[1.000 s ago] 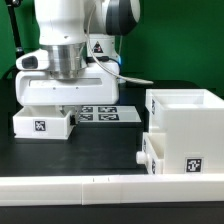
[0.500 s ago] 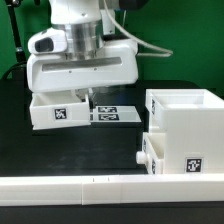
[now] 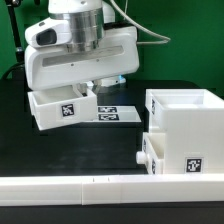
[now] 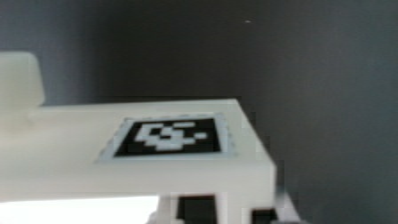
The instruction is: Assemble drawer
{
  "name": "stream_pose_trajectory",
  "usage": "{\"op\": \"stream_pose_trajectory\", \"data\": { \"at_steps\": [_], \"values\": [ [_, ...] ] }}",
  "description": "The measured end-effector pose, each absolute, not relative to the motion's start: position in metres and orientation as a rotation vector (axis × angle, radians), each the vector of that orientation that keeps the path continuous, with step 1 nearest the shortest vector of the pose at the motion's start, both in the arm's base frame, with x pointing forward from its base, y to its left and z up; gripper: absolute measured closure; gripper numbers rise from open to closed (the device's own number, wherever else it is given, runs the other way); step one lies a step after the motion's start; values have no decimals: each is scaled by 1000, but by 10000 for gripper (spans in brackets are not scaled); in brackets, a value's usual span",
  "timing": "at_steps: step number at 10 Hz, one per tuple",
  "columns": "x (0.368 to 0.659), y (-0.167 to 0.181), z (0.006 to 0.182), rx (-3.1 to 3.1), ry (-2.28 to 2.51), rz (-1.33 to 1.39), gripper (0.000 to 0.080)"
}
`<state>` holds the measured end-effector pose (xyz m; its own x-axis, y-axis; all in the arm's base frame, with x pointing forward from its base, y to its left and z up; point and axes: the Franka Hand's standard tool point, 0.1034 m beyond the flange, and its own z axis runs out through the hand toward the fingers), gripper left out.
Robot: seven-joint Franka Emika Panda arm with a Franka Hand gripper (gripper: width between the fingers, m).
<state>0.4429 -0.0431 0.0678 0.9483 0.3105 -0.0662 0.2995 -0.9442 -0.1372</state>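
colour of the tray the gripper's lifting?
White tray, with a black-and-white square tag on its side. Exterior view shows it best.

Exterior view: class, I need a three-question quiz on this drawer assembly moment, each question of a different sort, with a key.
1. True or false: the tray under the end effector lies flat on the table.
2. Where is the second tray? A) in the housing, knob sticking out B) on the marker board C) on the rail
3. Fill in: the lifted tray is on the exterior view's ____ of the housing.

Key: 1 false, it is tilted and raised; 2 A; 3 left.
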Motion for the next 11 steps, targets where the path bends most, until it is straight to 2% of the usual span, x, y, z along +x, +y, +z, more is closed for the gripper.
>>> {"op": "stream_pose_trajectory", "data": {
  "at_steps": [3,5,9,11],
  "values": [
    [464,-51,66,-2781,-1178,44,757],
    [480,-51,70,-2696,-1404,29,757],
    [476,-56,67,-2491,-1745,27,757],
    [483,-62,63,-2277,-2074,-8,757]
  ]
}}
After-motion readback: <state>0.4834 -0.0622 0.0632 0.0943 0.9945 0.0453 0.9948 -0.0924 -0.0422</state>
